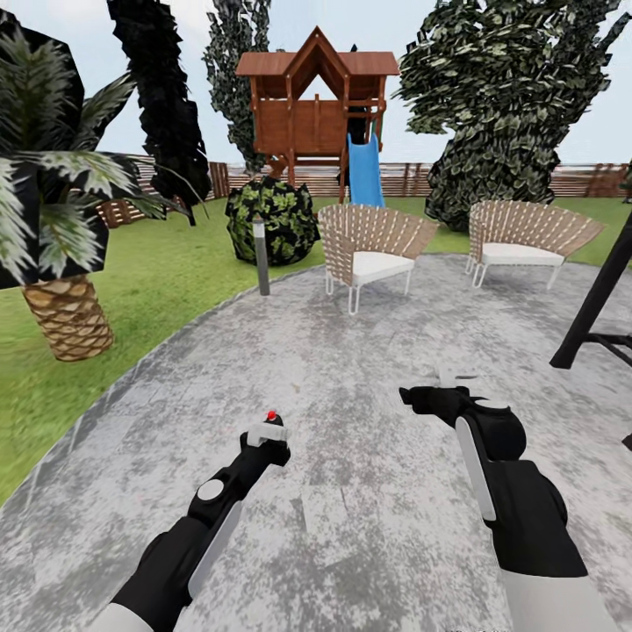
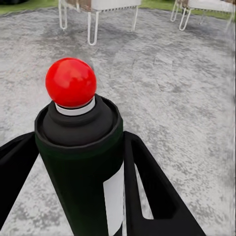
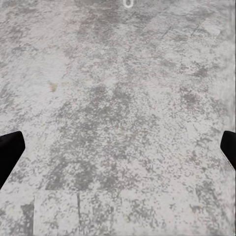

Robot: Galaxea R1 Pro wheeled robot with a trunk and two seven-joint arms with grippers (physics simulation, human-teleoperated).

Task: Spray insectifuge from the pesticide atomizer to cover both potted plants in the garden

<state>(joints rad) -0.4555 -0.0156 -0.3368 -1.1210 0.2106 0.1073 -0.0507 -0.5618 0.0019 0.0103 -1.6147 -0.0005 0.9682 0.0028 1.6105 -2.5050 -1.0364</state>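
The left gripper (image 2: 78, 196) pinches the pesticide atomizer (image 2: 81, 147) between its fingers; black body, white collar, round red tip, held upright over the gravel patio (image 1: 351, 421); the right gripper (image 3: 118, 147) hangs spread and empty; ahead stand two wicker chairs (image 1: 373, 250), a grey bollard lamp (image 1: 261, 254) and a dark bush (image 1: 272, 219).

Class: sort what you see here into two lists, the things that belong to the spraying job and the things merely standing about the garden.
Belongs to the job:
pesticide atomizer, held in the left claw

Just standing about:
wicker chairs
bollard lamp
round bush
playhouse slide
palm
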